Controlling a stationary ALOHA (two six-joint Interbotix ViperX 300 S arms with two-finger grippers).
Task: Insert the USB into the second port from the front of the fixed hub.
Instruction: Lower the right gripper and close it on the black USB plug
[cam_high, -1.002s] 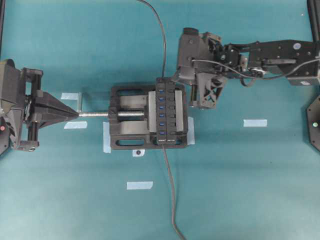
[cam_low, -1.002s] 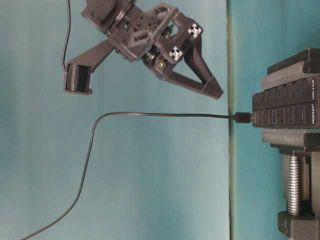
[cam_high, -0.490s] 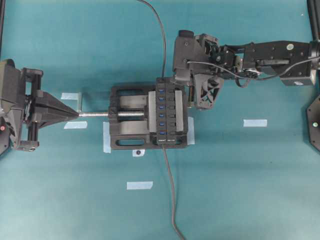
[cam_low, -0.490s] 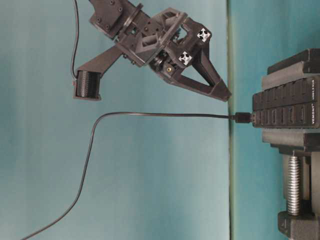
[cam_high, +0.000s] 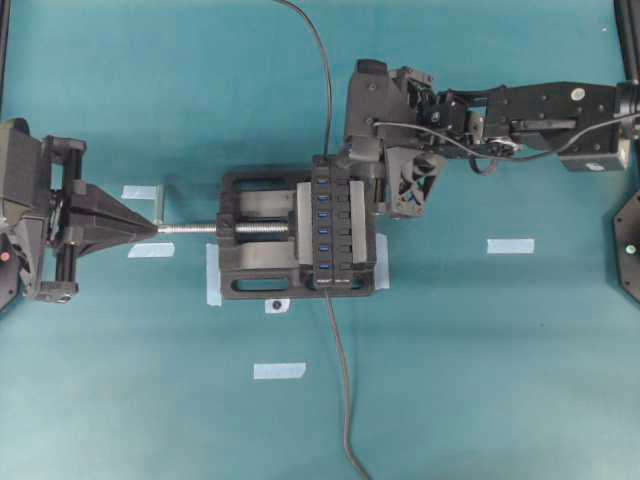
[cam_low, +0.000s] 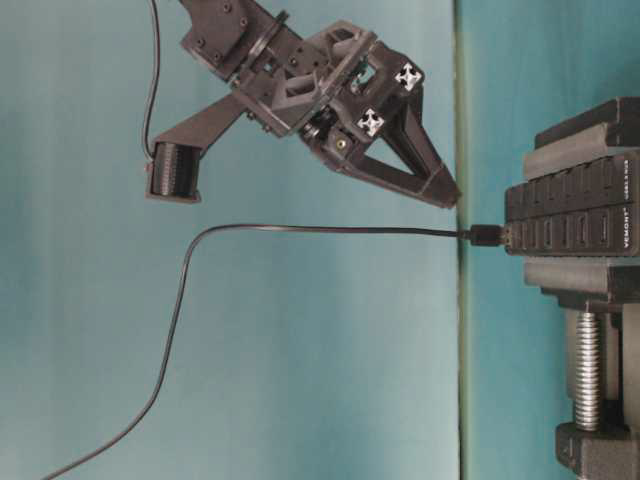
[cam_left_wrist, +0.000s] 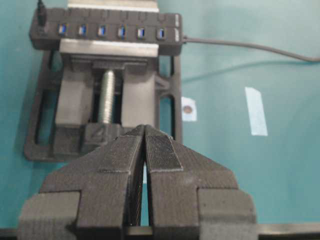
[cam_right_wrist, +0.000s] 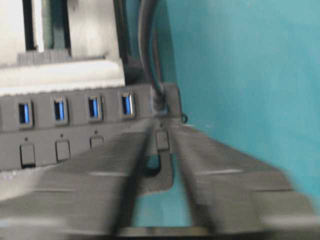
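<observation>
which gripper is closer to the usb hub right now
Right. The right gripper is at the fixed hub's far end beside the USB; the left gripper sits beyond the vise's screw.

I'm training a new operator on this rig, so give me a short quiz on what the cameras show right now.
1. True or false: the left gripper is open.
2. Where on the fixed hub is the USB plugged in? A) an end socket B) the middle socket C) nowhere
3. What clamps the fixed hub in place?
Key: 1 false, it is shut; 2 A; 3 the black vise.
</observation>
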